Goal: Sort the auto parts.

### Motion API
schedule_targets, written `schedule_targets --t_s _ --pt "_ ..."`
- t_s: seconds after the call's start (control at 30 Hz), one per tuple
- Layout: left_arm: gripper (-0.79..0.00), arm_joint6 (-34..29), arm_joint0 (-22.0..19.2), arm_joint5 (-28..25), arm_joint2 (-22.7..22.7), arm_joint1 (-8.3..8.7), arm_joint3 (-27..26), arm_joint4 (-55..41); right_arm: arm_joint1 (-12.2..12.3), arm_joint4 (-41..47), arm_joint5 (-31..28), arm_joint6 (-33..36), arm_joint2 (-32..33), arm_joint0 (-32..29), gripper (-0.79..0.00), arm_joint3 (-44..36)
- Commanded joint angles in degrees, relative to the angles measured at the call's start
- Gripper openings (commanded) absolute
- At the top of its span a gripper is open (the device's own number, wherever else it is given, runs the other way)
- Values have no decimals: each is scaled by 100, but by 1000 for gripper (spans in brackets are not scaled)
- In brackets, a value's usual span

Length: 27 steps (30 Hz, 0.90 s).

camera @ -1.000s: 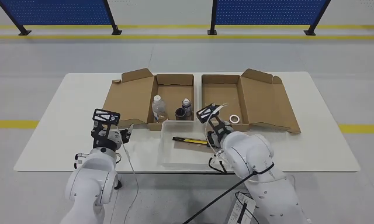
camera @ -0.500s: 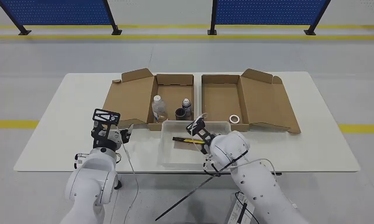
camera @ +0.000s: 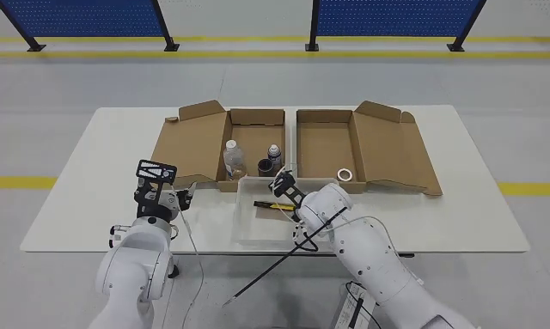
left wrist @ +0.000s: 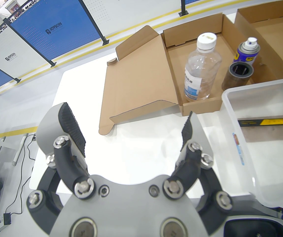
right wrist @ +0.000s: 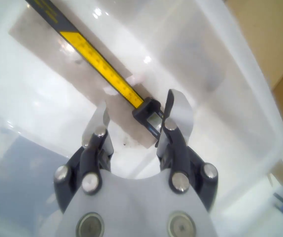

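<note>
Your right gripper hangs half open and empty inside the clear bin, over the head of the digital caliper lying there. Your left gripper is wide open and empty, left of the bin.

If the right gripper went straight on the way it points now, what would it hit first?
Most likely the caliper. The open right gripper points down into the clear bin, with the caliper's dark head end between its fingers. Depth is unclear, so I cannot tell how close contact is.
</note>
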Motion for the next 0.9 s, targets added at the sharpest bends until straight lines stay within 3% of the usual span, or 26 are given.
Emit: schedule_targets --t_s 0.0,0.43,0.87 --pt "0 0 0 0 0 0 0 0 -17 26 7 11 -19 47 -342 108" --pt "0 0 0 0 0 0 0 0 -88 84 28 141 -115 112 -342 296" --pt "0 0 0 0 0 0 0 0 -55 256 -40 515 -48 -284 -320 -456"
